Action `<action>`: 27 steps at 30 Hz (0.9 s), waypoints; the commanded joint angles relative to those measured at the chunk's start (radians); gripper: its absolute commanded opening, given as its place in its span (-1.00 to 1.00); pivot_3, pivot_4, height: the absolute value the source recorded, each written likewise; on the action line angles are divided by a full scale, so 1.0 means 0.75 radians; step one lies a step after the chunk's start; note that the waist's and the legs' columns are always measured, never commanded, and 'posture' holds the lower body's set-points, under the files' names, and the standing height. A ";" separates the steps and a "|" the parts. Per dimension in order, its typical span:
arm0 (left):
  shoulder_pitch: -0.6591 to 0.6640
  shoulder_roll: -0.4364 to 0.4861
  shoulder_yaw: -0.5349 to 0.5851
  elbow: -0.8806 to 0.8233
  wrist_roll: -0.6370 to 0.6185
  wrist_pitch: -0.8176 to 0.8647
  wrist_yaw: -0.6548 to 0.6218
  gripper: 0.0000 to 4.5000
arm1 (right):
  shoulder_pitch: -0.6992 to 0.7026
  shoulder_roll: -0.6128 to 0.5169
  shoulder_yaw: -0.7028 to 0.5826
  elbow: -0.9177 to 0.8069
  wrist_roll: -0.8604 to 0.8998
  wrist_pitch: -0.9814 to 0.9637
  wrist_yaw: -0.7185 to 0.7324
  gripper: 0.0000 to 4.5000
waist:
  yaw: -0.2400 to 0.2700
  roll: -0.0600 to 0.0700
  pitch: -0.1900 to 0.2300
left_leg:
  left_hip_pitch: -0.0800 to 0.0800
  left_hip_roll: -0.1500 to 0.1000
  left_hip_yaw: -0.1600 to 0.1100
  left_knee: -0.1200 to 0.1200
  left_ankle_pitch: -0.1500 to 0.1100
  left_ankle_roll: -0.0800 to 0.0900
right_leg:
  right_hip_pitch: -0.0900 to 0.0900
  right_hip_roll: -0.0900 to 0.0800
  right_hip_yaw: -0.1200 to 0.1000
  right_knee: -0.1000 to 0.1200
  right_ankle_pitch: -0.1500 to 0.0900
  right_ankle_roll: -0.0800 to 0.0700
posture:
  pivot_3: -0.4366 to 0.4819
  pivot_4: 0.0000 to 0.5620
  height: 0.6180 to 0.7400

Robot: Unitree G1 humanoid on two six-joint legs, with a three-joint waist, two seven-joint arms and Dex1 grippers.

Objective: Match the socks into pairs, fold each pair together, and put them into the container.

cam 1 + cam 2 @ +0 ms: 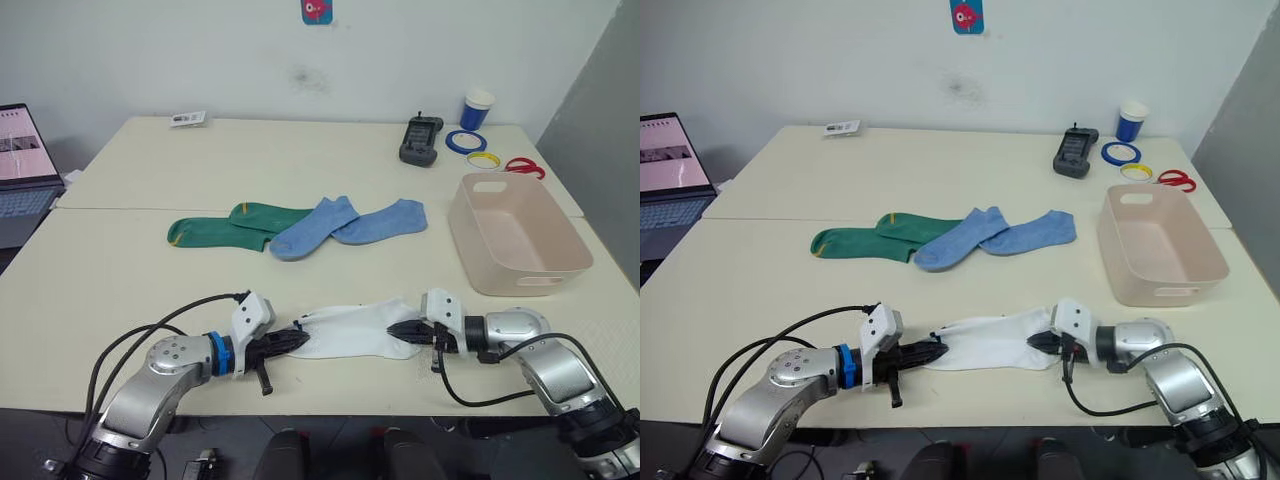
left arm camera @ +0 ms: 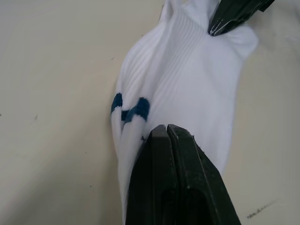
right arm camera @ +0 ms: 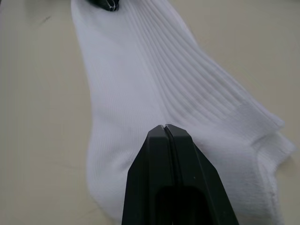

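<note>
The white socks [image 1: 352, 331] lie stretched flat near the table's front edge, one over the other, with a small dark blue mark [image 2: 131, 108] near one end. My left gripper [image 1: 299, 341] is shut on their left end. At the opposite end my right gripper [image 1: 397, 329] is shut on the cuffs [image 3: 243, 126]. Further back, in the middle of the table, the light blue socks overlap the green socks [image 1: 232, 226] with yellow trim. The pale pink container [image 1: 522, 283] stands to the right, with nothing in it.
A black device [image 1: 421, 140], a blue cup [image 1: 477, 109], tape rolls [image 1: 466, 141], and red scissors [image 1: 525, 167] sit at the back right. A laptop [image 1: 20, 170] stands at the far left and a small card [image 1: 188, 119] lies at the back.
</note>
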 commanded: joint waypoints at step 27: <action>-0.147 -0.062 0.011 0.001 0.033 -0.083 -0.037 -1.00 | -0.011 -0.002 -0.179 -0.122 0.161 0.194 -0.127 -0.83 | 0.000 0.000 0.000 | 0.000 0.000 0.000 0.000 0.000 0.000 | 0.000 0.000 0.000 0.001 0.000 0.000 | -0.05 -0.47 1.00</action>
